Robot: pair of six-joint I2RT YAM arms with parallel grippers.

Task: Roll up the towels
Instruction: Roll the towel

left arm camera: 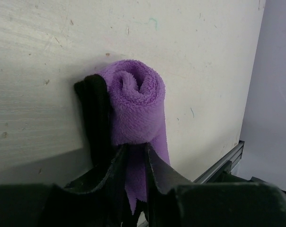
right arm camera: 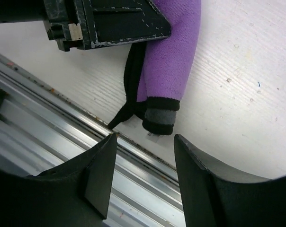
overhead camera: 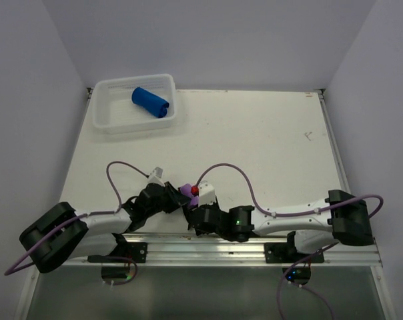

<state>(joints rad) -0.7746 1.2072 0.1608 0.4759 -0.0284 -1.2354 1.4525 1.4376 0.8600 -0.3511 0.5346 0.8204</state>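
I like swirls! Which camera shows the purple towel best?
The left wrist view: the purple towel shows its rolled end, swirl and all. The right wrist view shows only its side and dark edge; the top view, a tiny purple bit.

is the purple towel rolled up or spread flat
Rolled. The left wrist view shows the purple towel wound into a spiral at its end, pinched in the left gripper.

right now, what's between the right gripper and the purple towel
Nothing. In the right wrist view the open right gripper faces the purple towel across a short bare strip of table and its metal rail.
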